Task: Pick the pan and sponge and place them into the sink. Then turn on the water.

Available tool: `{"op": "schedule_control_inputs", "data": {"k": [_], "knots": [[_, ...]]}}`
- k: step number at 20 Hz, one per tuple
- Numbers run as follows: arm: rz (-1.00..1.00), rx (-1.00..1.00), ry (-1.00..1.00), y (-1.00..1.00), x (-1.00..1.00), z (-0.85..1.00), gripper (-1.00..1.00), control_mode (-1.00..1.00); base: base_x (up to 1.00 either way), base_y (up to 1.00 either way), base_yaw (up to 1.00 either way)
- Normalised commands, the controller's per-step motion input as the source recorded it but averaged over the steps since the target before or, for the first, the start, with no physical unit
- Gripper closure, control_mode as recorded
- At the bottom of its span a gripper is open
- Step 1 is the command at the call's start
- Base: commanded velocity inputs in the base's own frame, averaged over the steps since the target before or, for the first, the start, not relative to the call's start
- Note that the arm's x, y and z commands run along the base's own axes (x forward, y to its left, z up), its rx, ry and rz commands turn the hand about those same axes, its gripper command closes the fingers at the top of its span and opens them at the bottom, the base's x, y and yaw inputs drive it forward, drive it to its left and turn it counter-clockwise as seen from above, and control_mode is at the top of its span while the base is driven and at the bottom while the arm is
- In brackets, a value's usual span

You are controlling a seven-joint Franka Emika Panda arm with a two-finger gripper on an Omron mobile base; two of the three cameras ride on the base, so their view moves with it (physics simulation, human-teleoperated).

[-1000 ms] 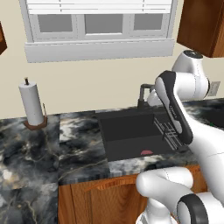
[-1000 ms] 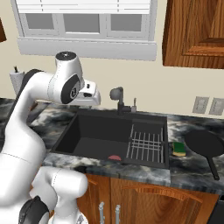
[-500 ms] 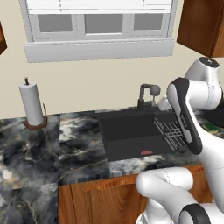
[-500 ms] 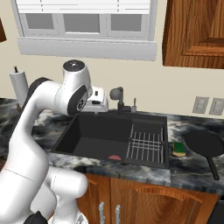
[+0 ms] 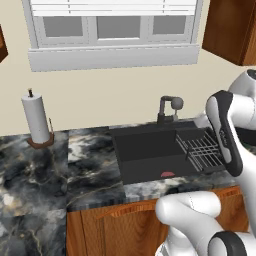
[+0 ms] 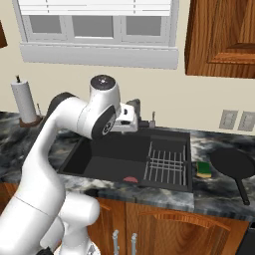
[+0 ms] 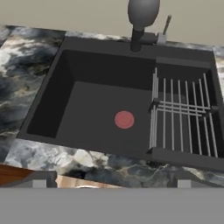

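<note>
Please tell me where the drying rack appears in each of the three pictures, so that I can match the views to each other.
Left base view: drying rack at right of centre, in the right part of the sink.
Right base view: rack right of centre, left of the sponge.
Hand view: rack at the right.
Shared landmark: the red mark on the basin floor.

Sponge just left of pan on counter; both right of sink; rack inside.
</note>
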Motion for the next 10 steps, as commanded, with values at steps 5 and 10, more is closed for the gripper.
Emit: {"op": "schedule_control_inputs", "data": {"k": [5,10], "knots": [[0.02,0.01,-0.06,-0.43,-0.15,-0.14,-1.0,-1.0,0.0,0.0,0.0],[0.01,0.01,-0.08,-0.41,-0.14,-0.21,-1.0,-1.0,0.0,0.0,0.0]]}}
